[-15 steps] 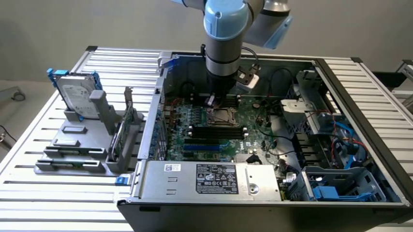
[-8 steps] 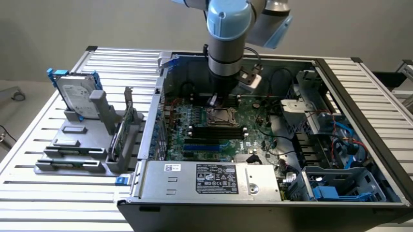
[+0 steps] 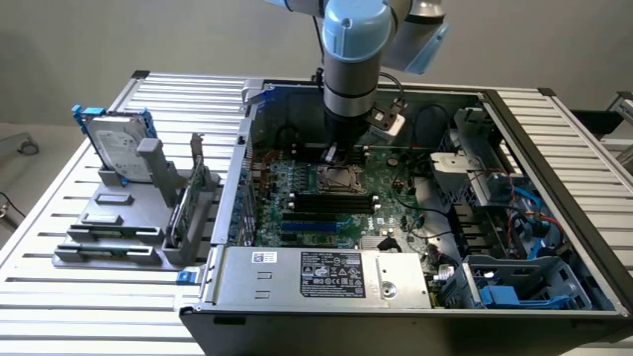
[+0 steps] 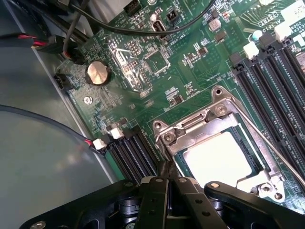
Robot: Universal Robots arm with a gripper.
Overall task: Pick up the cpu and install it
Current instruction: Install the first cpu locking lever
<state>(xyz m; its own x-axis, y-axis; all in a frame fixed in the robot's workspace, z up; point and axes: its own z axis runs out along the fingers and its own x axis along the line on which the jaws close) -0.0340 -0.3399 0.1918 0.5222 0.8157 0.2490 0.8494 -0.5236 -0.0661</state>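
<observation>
The cpu (image 4: 223, 157), lying just ahead of the closed gripper (image 4: 167, 183), has a pale, matt metal top, smooth. The socket frame (image 4: 190, 125) around it is bright bare metal with a dull sheen. The gripper fingers (image 4: 155, 195) are black, satin-finished, apparently metal. The motherboard (image 4: 181, 71) beyond is glossy green laminate. A coin cell (image 4: 97, 73) farther off is polished metal.

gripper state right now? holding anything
Gripper: shut, fingers together with nothing seen between them, poised just beside the socket where the cpu sits.
</observation>
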